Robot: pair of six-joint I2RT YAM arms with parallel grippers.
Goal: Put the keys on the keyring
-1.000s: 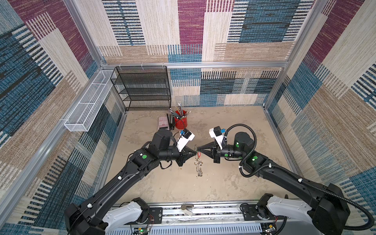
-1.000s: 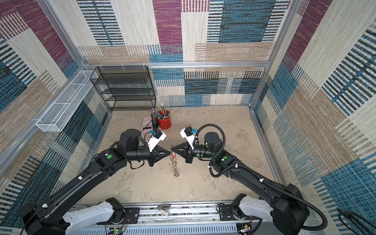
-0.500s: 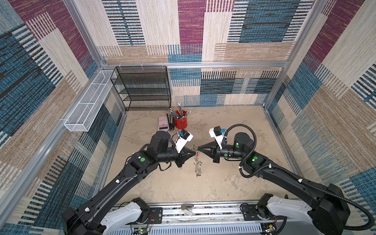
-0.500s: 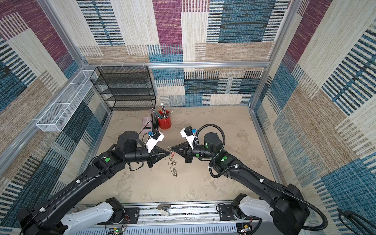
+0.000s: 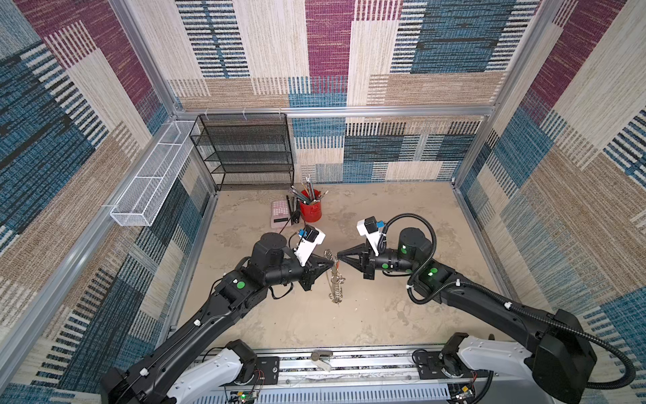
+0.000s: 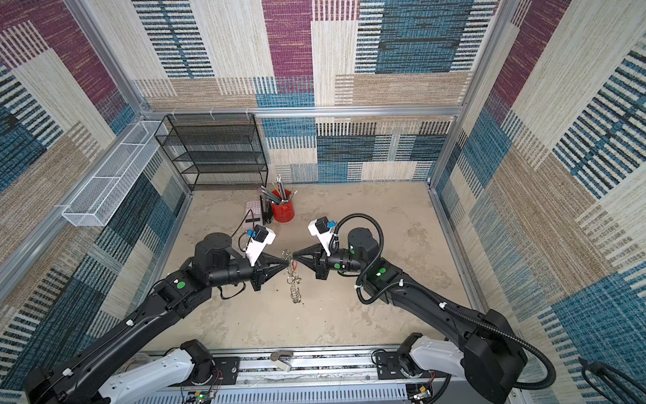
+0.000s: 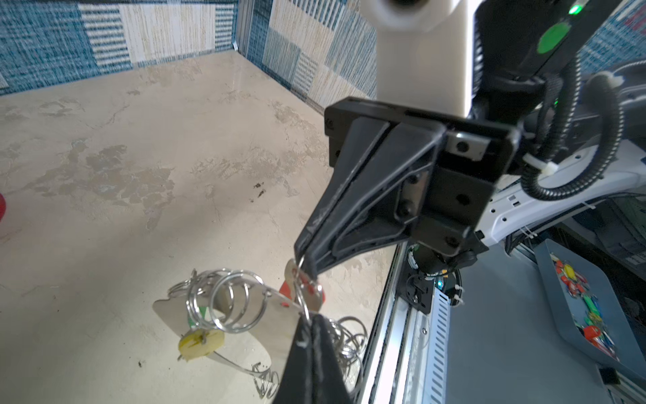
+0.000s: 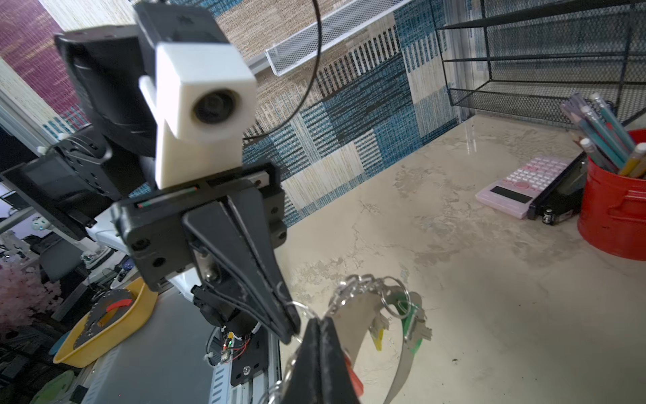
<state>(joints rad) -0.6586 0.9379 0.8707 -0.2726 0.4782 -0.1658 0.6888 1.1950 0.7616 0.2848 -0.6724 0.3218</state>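
**Change of position.** Compared with one second ago, the meeting point of the two grippers is displaced slightly toward the left side of the table (image 5: pixel 384 314) in both top views. The keyring (image 5: pixel 335 283) is still suspended between the gripper tips, above the middle of the table and hanging down toward it.

**Containers.**
- A red cup (image 5: pixel 311 213) is placed near the back of the table and is filled with pencils (image 5: pixel 307 190). A pink calculator (image 5: pixel 279 211) is laid just beside it.
- In the left wrist view, a grey tray (image 7: pixel 548 280) is seen beyond the table edge. It is loaded with small items in red, yellow and green.
- In the right wrist view, a yellow tray (image 8: pixel 91 356) is seen off the table. A flat grey piece and a red piece are held in it.

**Grippers.**
- The left gripper (image 7: pixel 309 321) is fully closed. Its tips are clamped on a split ring at the edge of the keyring band.
- The right gripper (image 7: pixel 303 260) is likewise fully closed. Its tips appear to be pinched on the head of the red-tagged key (image 7: pixel 309 292), though the contact is small and partly covered.
- The two gripper tips are set almost touching.
- A yellow-tagged key (image 8: pixel 377 335) and a green-tagged key (image 8: pixel 412 325) are hung from rings on the band.
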